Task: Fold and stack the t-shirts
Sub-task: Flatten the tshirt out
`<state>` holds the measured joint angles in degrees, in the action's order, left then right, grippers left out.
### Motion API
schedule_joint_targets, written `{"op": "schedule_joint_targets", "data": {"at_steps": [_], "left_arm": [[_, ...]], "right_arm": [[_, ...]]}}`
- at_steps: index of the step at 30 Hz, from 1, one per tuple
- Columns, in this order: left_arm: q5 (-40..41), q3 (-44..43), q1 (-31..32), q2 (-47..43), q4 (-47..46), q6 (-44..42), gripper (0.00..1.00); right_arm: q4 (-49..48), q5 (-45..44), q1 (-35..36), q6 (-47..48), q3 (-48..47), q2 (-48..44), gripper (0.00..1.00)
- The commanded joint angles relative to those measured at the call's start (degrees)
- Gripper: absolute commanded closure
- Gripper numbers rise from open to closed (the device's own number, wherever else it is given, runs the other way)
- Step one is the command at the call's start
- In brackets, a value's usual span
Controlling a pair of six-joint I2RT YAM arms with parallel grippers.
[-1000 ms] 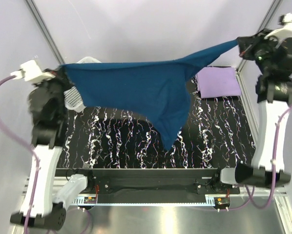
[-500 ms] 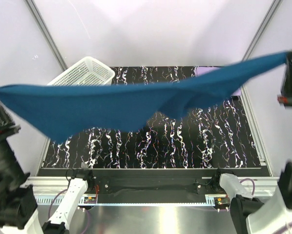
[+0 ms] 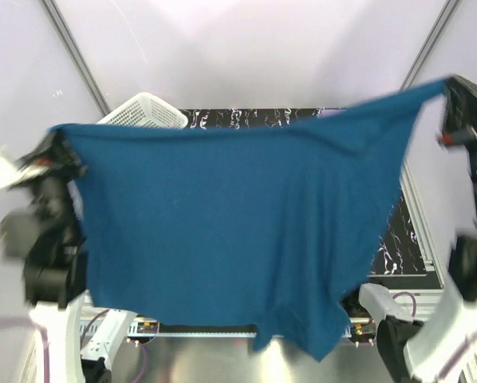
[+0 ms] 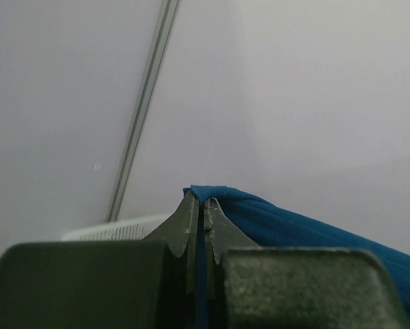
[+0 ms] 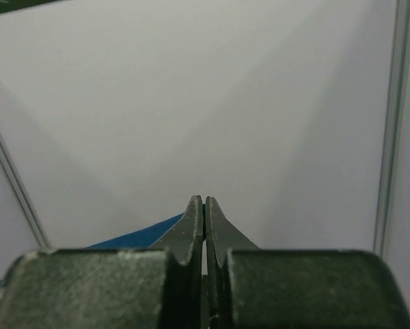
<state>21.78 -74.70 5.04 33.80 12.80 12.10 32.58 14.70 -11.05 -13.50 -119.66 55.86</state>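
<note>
The dark teal-blue t-shirt [image 3: 230, 231] hangs spread like a wide sheet high above the table, covering most of the top view. Its upper left corner is pinched in my left gripper [image 3: 59, 142], and its upper right corner in my right gripper [image 3: 446, 88]. In the left wrist view the left gripper [image 4: 203, 202] is shut, with blue cloth [image 4: 294, 229] folded over its tips. From the right wrist, the right gripper [image 5: 204, 200] is shut too, blue cloth [image 5: 133, 240] trailing off to its left. The lavender t-shirt is hidden behind the blue one.
A white perforated basket [image 3: 147, 112] stands at the table's back left, its rim also showing in the left wrist view [image 4: 116, 229]. Black marbled table [image 3: 406, 239] shows only along the back and at the right edge. White walls and metal frame posts [image 3: 75, 56] enclose the cell.
Both arms have lifted the blue shirt and pulled it toward the camera. It went from a stretched band across the table to a broad hanging sheet that now hides the table.
</note>
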Motion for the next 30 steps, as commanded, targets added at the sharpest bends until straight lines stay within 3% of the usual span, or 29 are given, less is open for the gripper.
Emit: {"op": "schedule_joint_targets", "data": {"at_steps": [1,7,12,15,22,25,30], "left_arm": [[8.2,6.5,0.1,8.6,1.0,1.2,1.0],[6.6,22.7,-0.2,17.6,-2.2,10.7,1.0],[5.0,32.6,-0.6,25.6,-10.1,14.8,1.0],[6.1,31.9,-2.0,33.0,-11.0,14.4,1.0],[2.9,25.8,-2.1,44.6,-12.2,14.8,1.0],[0.4,24.1,-2.1,46.7,-13.8,14.2,1.0],[-0.5,18.2,-2.1,44.3,-11.3,13.0,1.0]], "right_arm": [[-3.8,-1.6,-0.3,-2.8,12.2,10.9,1.0],[-21.7,3.3,-0.2,-6.0,38.9,18.2,1.0],[-34.1,7.6,0.2,-8.0,51.7,25.6,1.0],[-35.3,9.4,0.8,-6.6,51.5,32.7,1.0],[-28.1,11.4,1.8,-3.2,37.2,48.7,1.0],[-23.6,11.8,2.1,-2.8,30.7,52.9,1.0],[-18.9,11.1,2.6,-0.4,22.7,51.8,1.0]]}}
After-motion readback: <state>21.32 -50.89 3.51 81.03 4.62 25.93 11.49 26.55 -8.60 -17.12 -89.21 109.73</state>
